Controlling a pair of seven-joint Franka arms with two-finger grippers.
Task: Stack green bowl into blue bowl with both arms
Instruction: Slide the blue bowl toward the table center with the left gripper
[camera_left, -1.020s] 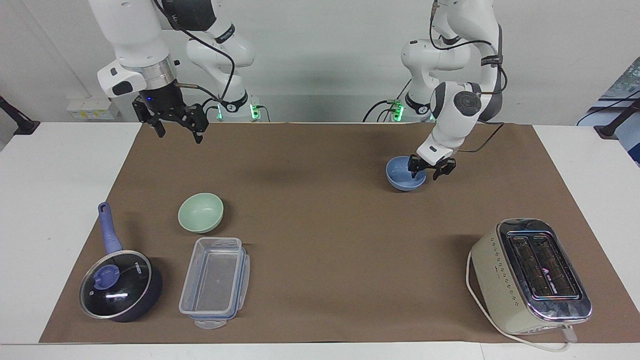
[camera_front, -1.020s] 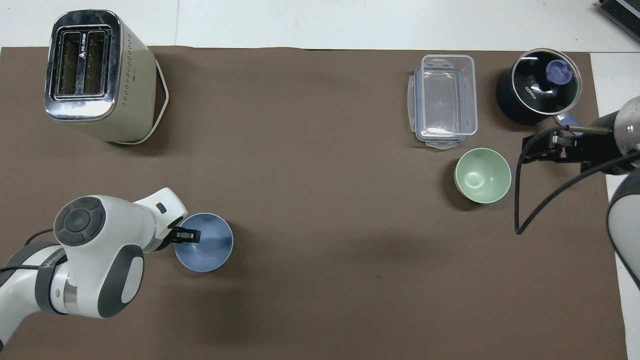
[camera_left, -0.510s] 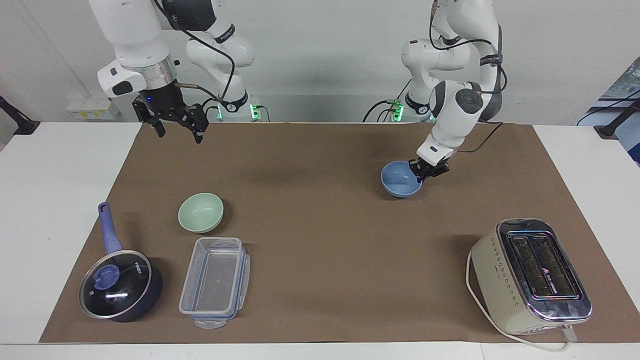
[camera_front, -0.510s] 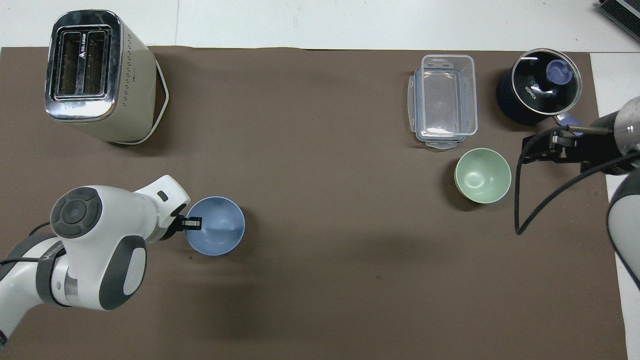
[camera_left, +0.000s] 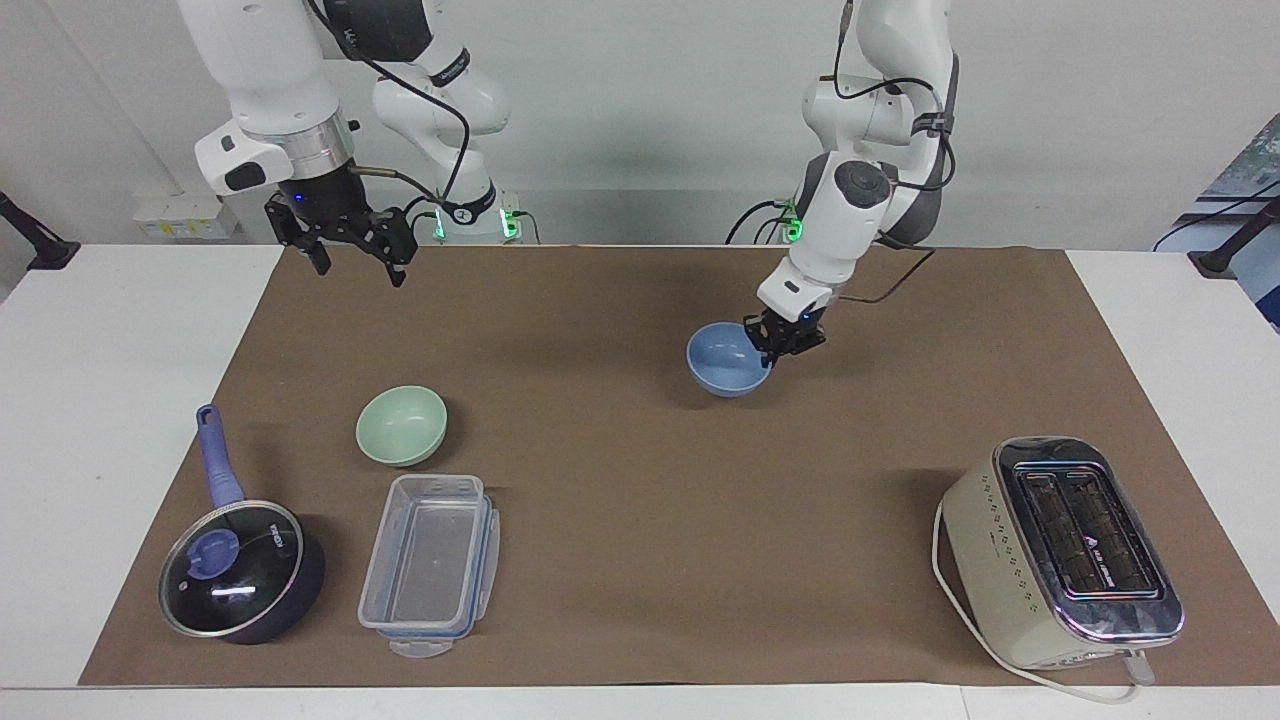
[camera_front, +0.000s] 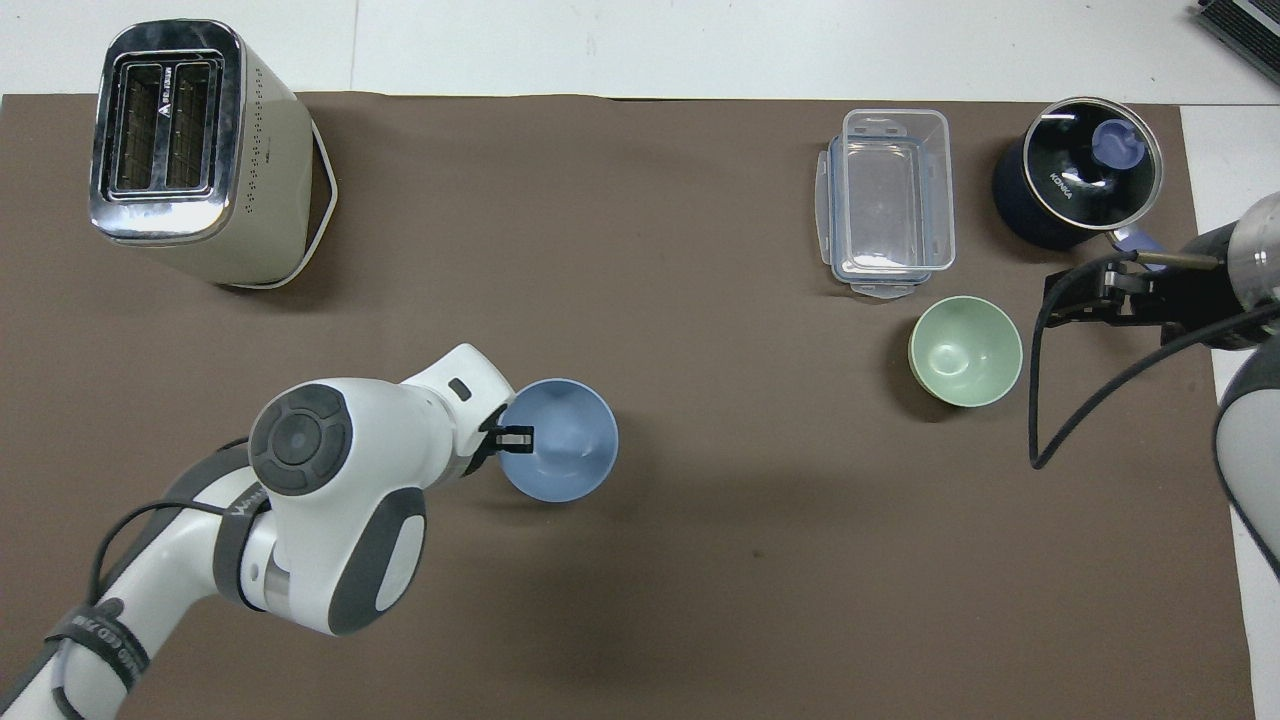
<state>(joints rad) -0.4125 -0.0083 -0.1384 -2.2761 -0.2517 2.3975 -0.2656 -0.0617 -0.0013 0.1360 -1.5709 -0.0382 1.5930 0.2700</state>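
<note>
Periwinkle plastic is on the move: the blue bowl (camera_left: 728, 372) has travelled from the left arm's end of the table toward the middle over the last second, and I now have it nipped by its rim in the left end effector (camera_left: 776, 352), whose fingers were parted around that rim a second ago and are now pinched shut on it. Whether the bowl is sliding on the brown mat (camera_left: 640, 480) or riding just clear of it, I cannot say from either view. To my reading this is the blue bowl being brought closer to its partner, so the stacking itself is not yet begun.

Over at the right arm's end, the green bowl (camera_left: 401, 425) sits exactly where it was, upright on the mat, just nearer the robots than the clear plastic box (camera_left: 429, 563). My right end effector (camera_left: 352, 262) waits with its fingers spread, up in the air above the mat's edge.

As for contents, both bowls look empty. So does the lidless clear box. The dark saucepan (camera_left: 240, 585) has its glass lid on, and I cannot make out anything inside. The toaster (camera_left: 1060, 555) shows empty slots.
</note>
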